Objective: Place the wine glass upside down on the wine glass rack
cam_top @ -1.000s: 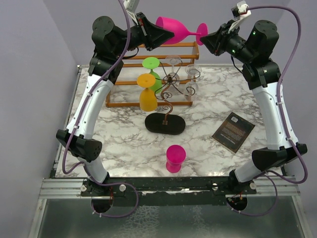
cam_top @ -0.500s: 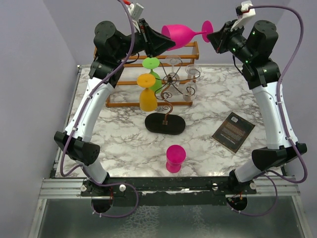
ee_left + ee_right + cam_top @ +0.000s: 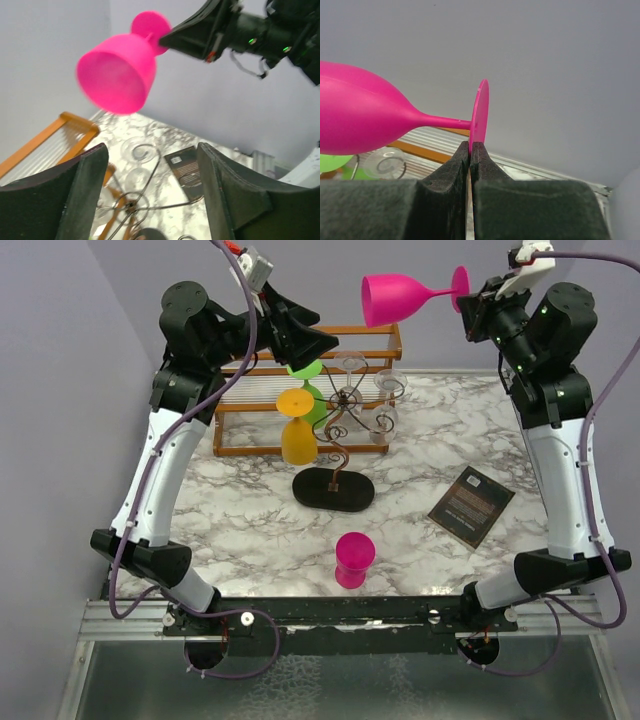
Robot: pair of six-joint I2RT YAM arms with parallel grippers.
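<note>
Pink plastic wine glass [image 3: 398, 300] is hanging in the air above the back of the table [image 3: 250, 525], over the wooden shelf [image 3: 250, 449] and well above the wine glass rack [image 3: 333, 490]. It isn't on any arm of the rack yet.

Compared with a second ago, the handover is done. The left gripper [image 3: 312, 328] was clamped on the bowl then. Now its jaws are standing apart with nothing between them, and it's pulled back to the left. The right gripper [image 3: 467, 305] was just reaching the foot before. Now it's pinched tight on the edge of the foot disc, carrying the glass alone, higher and further right than before.

The glass is lying on its side, with its long axis running roughly level, left to right. The open mouth is facing the left gripper, and the foot is on the right, standing on edge between the right fingers.

Counts:
- one pink wine glass in the air
- one orange glass [image 3: 297, 435] and one green glass [image 3: 308, 375] hanging upside down on the rack
- what looks like two clear glasses [image 3: 388, 400] there too — hard to be sure
- one more pink wine glass standing near the front edge
- one dark card [image 3: 471, 505] lying flat on the right
- one rack and one shelf
</note>
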